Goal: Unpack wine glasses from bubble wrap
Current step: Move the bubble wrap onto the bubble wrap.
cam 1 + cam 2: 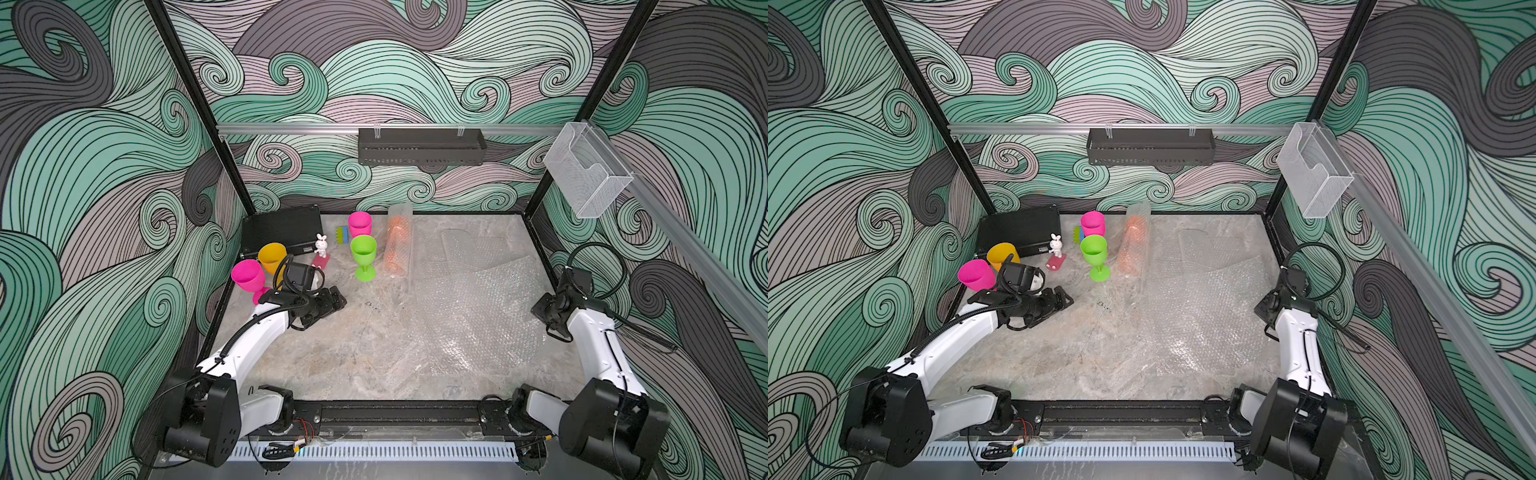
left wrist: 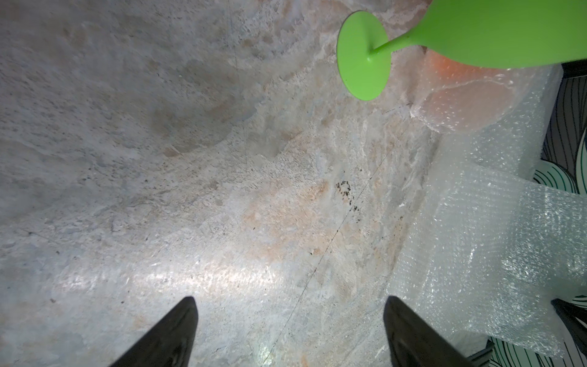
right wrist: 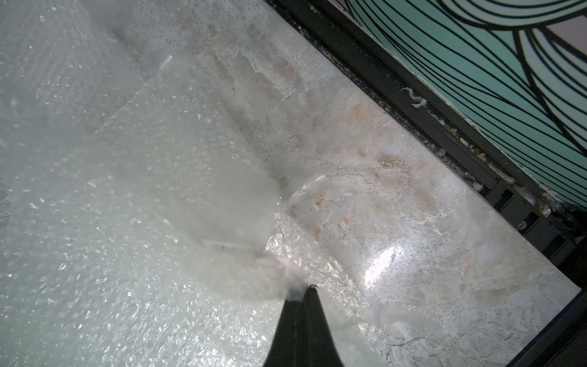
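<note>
Left fingers (image 2: 173, 330) spread wide over bare table (image 2: 158, 159); right fingers (image 3: 295, 324) pressed together, pinching film of the flat bubble wrap (image 3: 127, 254). Rabbit figure (image 1: 321, 245), yellow goblet (image 1: 272, 255) and pink goblet (image 1: 248, 276) crowd my left wrist. Left arm reaches low toward centre; right arm is folded by the right wall. Orange goblet (image 1: 395, 249) lies inside the wrap tube (image 1: 401, 216), beside the upright lime green goblet (image 1: 363, 253), apart from both sets of fingers.

Both top views are looking down from the near side; wrist cameras are closely facing desk (image 2: 158, 159) and bubble wrap (image 3: 95, 254).
</note>
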You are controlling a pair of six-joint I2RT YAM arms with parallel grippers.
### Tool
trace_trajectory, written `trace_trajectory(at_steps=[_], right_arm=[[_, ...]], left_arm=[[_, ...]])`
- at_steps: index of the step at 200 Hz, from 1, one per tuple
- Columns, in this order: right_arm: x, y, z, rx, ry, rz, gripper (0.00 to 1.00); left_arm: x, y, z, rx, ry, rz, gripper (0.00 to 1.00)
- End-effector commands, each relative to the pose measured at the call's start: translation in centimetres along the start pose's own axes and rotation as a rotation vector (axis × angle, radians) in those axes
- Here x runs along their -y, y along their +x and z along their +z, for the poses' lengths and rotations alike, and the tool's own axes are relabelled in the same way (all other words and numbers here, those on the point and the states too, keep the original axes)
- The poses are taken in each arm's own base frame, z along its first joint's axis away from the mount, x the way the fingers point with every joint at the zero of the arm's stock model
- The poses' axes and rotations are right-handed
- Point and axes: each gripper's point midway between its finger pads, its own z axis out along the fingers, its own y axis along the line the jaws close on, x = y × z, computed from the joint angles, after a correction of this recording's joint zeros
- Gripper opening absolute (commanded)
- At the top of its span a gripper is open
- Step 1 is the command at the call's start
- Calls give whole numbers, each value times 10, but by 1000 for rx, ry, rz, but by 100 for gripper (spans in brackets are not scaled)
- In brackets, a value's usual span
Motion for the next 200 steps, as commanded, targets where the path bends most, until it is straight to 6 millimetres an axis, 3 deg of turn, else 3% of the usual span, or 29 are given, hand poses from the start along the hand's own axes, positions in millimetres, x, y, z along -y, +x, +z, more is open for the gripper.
trace_trajectory(at_steps=[1, 9, 24, 32, 78, 104, 124, 145, 200], right_arm=[[-3, 6, 9, -31, -18, 4, 8], [-5, 8, 10, -39, -29, 1, 13], [-6, 9, 8, -37, -41, 0, 36], [-6, 9, 6, -32, -47, 0, 40], [-12, 2, -16, 23, -90, -13, 44], [-6, -11, -36, 103, -56, -32, 46], [-14, -20, -51, 149, -111, -13, 47], [-46, -20, -58, 129, -264, -20, 46], [-189, 24, -74, -3, -624, -236, 48]], left_arm=[[15, -13, -5, 21, 45, 9, 90], [15, -13, -5, 20, 45, 9, 90], [14, -12, -4, 20, 44, 7, 91], [14, -12, -4, 20, 44, 7, 90], [18, -16, -3, 18, 52, 14, 90], [20, -17, -3, 16, 53, 19, 90], [21, -19, -2, 14, 55, 22, 90], [24, -21, -3, 15, 63, 28, 90], [32, -21, -5, 19, 108, 48, 90]])
